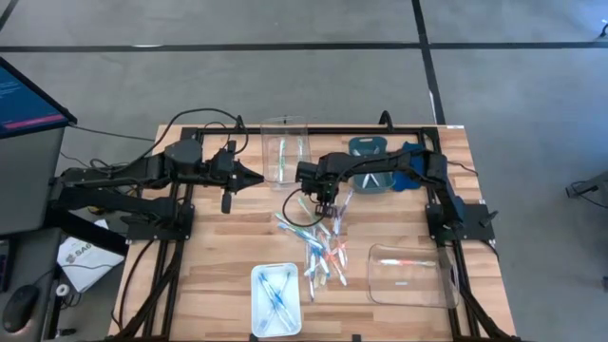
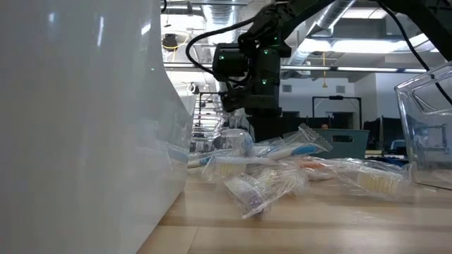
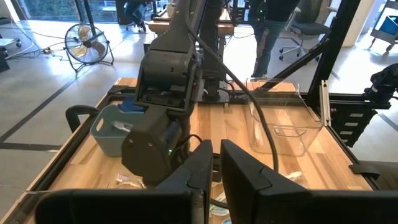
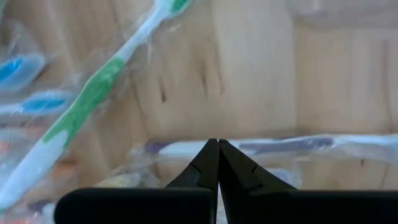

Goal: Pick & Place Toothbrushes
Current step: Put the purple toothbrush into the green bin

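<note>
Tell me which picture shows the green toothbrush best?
The right wrist view: the green toothbrush fills it, close up. The high view shows it tiny beside the pile. The low and left wrist views don't show it clearly.

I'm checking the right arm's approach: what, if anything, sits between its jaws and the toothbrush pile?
Nothing visible does. The right gripper, jaws shut, hangs directly over the toothbrushes, with only their clear wrappers beneath it.

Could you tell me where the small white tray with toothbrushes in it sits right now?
In the high view, the white tray sits at the table's near edge, left of the loose toothbrush pile.
</note>
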